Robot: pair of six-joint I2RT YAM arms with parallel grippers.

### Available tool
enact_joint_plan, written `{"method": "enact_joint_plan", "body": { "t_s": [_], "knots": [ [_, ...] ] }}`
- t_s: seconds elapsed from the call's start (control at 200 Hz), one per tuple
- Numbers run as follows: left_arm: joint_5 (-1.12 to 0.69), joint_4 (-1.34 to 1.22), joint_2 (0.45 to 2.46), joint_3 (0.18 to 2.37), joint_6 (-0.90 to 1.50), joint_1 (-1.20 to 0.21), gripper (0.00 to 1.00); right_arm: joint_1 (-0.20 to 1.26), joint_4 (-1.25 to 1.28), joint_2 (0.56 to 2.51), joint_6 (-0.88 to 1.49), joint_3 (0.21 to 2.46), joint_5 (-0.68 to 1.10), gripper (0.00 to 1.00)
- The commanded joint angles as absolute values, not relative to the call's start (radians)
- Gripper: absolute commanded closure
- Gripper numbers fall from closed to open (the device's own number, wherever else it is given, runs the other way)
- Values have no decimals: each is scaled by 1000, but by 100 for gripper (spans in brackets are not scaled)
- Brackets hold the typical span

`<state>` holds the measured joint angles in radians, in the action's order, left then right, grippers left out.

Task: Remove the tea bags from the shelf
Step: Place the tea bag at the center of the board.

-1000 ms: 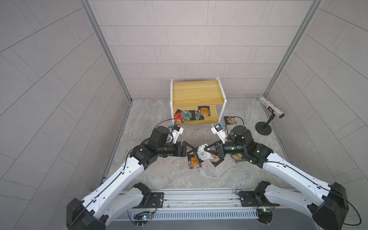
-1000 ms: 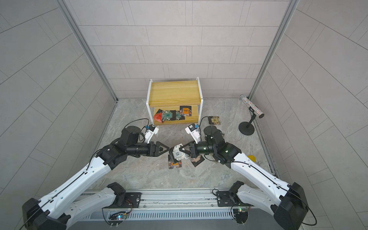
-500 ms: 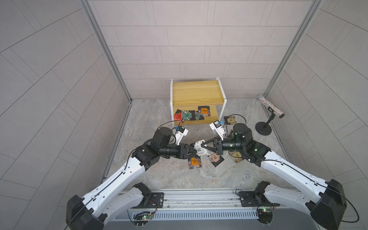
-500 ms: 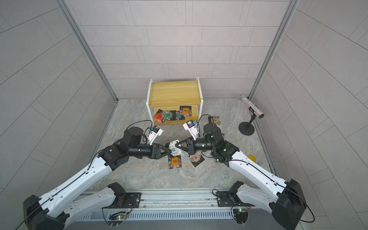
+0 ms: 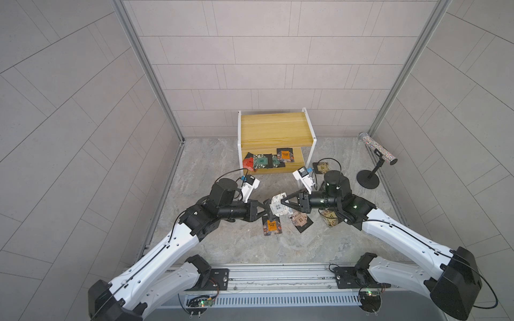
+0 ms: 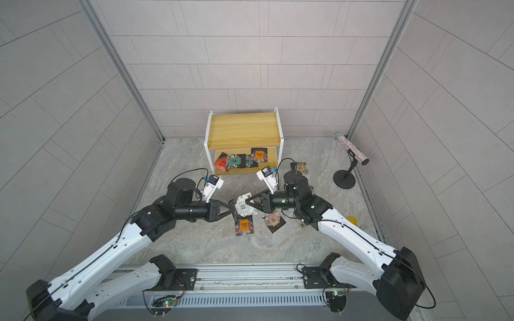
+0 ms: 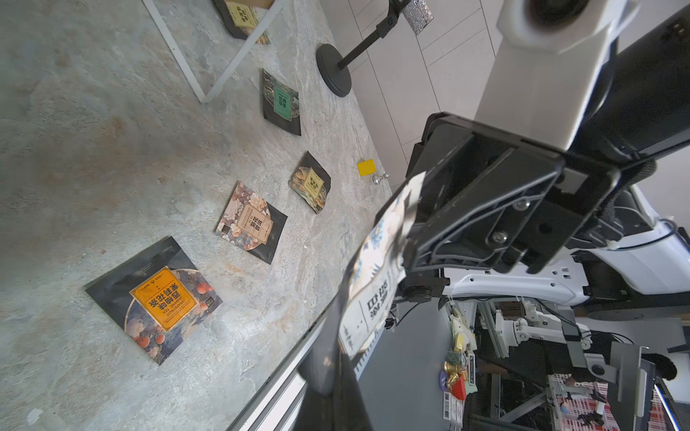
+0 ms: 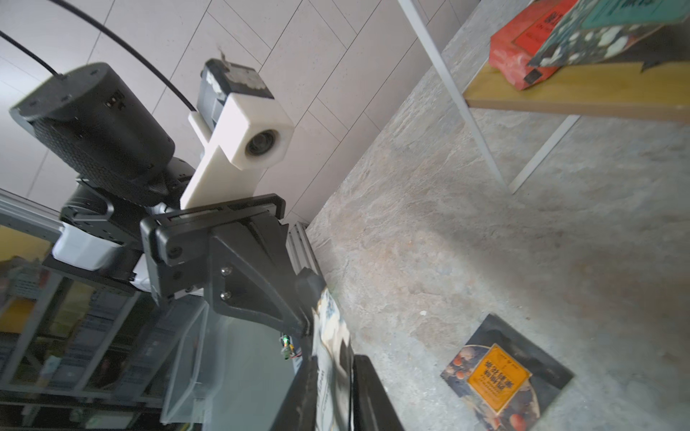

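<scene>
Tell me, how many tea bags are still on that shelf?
4, all on the lower board: a red one, two green ones, an orange one. The top board may hide more.

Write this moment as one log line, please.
left gripper: jaws parted around white-labelled square tea bag | right gripper: shut on it | yellow wooden shelf: holds more sachets

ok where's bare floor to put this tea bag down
Bare floor: the strip between the orange tea bag and the front rail, and the patch left of the shelf toward the wall. Crowded: the middle, around the beige tea bag, and right of the shelf.
</scene>
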<state>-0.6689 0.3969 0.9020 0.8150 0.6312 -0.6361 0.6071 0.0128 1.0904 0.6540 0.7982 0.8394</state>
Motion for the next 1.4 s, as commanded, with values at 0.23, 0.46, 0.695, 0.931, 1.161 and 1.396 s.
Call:
{"method": "enact_joint_plan", "body": {
  "t_s": [0.23,0.46,0.695,0.931,1.161,1.396],
  "knots": [
    [-457,571,872,804,631,-612,100,488,-125,1028,582,782,725,48],
    [-292,708,851,731,700,-539,100,396,-212,941,549,723,627,47],
    [-250,651,842,589,793,-463,100,374,-239,924,526,688,591,47],
    [-265,566,898,502,825,-445,100,373,-239,919,522,666,576,47],
    [-252,586,975,471,848,-441,100,371,-239,913,523,647,568,47],
    [-266,607,1036,481,831,-439,83,371,-237,910,522,637,554,47]
  ]
}}
